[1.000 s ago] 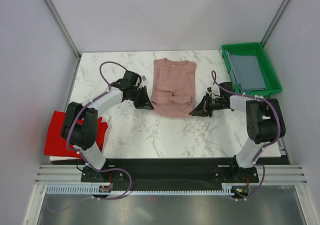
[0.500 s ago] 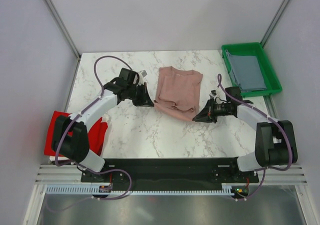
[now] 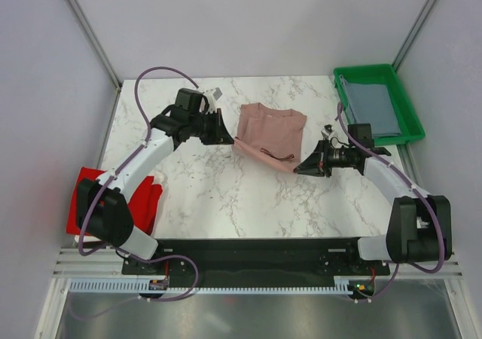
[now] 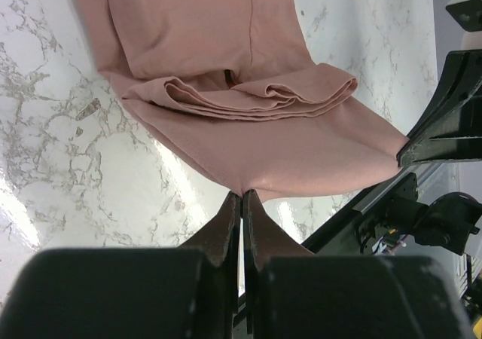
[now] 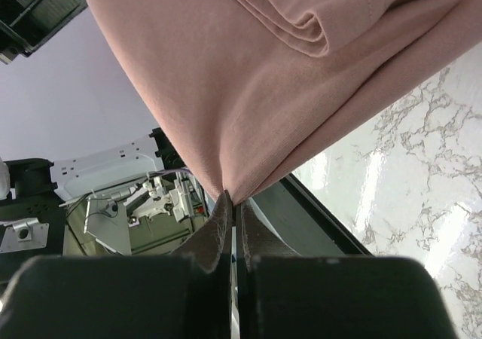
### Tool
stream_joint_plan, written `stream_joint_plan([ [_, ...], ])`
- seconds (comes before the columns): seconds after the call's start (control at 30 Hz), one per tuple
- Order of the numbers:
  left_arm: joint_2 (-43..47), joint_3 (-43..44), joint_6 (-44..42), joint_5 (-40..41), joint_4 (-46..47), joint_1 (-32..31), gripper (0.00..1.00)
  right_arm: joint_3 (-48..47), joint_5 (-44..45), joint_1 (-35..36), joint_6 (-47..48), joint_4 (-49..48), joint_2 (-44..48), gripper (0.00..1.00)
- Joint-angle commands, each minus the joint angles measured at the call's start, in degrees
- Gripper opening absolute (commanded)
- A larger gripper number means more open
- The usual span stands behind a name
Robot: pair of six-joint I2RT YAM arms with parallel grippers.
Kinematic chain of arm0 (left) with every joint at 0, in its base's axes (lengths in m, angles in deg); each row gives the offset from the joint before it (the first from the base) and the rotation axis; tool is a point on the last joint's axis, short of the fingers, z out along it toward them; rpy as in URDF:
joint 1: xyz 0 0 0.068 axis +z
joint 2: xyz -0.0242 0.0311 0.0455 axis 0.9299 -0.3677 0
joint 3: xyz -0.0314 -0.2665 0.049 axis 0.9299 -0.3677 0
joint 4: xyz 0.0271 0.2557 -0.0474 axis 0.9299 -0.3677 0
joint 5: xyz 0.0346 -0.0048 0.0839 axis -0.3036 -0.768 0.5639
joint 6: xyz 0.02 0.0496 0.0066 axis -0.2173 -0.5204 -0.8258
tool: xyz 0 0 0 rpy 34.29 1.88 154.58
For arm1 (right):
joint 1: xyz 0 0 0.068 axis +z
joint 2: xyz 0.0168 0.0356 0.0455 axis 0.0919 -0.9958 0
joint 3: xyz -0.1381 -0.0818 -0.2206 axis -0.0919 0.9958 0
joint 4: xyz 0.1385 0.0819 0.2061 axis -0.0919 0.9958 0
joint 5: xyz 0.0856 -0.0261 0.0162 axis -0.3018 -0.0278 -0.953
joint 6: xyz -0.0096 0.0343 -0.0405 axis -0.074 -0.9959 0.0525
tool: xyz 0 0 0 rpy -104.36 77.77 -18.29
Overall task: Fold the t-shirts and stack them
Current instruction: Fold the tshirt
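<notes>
Red t-shirt (image 3: 83, 203): seen at the near-left corner of the table (image 3: 226, 196), partly hidden by the left arm, well apart from both grippers
Right gripper (image 3: 300, 169): fingers pressed together on the near-right corner of the dusty-pink t-shirt (image 3: 271, 128); in the right wrist view the cloth is drawn up to a point at the tips
Left gripper (image 3: 228, 137): jaws likewise clamped on the near-left corner of the same shirt, the cloth pinched at the very tips in the left wrist view
Held edge: stretched taut between the two grippers and raised off the marble. It runs across the table but is skewed, the left end set farther from the bases than the right
Pink shirt's body: its long axis is laid near to far, away from both grippers; folded layers are bunched along the middle and the far part rests on the table
Deciding relation: the resting far end lies straight beyond the held edge, so the fold is judged to call for both corners being carried away from the bases together – neither arm is clearly nearer
Grey-blue t-shirt (image 3: 373, 109): laid inside the green tray (image 3: 365, 70) at the far right, untouched
</notes>
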Motion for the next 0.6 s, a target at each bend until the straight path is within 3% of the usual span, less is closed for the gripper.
stream_joint_plan([
  [0.0,0.7,2.1,-2.7,1.2,1.6,0.1,0.02,-3.3,-2.1,-1.0,1.4,0.3,0.4,0.0],
  [0.57,-8.1,11.9,-1.5,0.9,3.4,0.2,0.02,-10.3,-0.6,-4.5,1.1,-2.7,-5.3,0.0],
])
